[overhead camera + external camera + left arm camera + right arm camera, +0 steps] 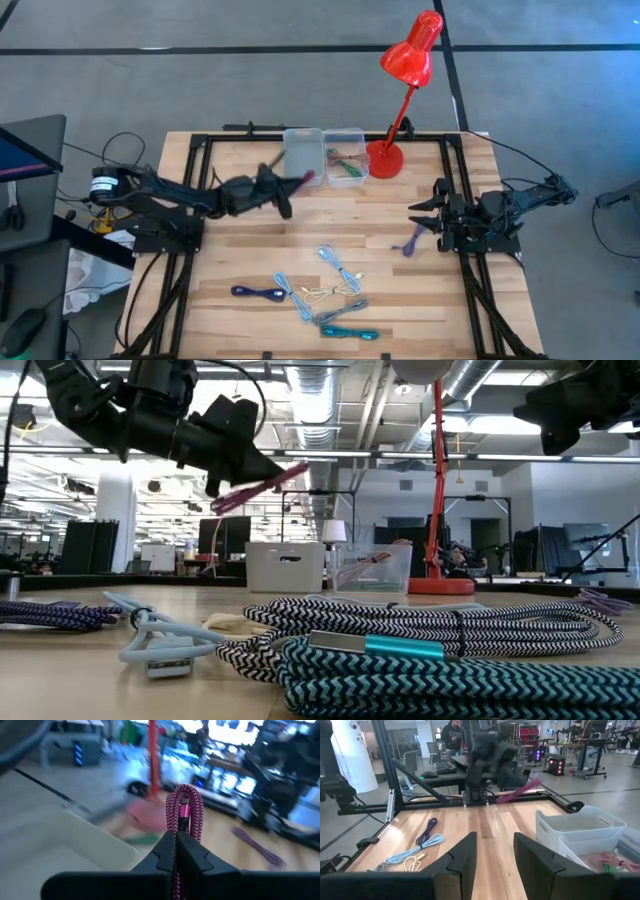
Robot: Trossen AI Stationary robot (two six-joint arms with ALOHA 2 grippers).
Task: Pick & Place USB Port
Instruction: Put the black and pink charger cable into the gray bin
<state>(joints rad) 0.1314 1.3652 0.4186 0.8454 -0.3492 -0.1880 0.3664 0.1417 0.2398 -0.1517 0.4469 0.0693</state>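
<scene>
Fingers of the left gripper (176, 851) are pressed together on a pink braided USB cable (184, 812), held in the air near the two clear plastic bins (323, 153); its loose loop could slip free or catch a bin rim. Right gripper (494, 851) waits with fingers spread over the table (250, 250), and the pinch itself is motion-blurred from above.

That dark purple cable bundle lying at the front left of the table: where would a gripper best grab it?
Probably across the middle of the dark purple cable bundle, coming straight down from above. It lies flat as a long, narrow coil, one end touching a light blue cable, so fingers closing across its short width should catch all strands.
</scene>
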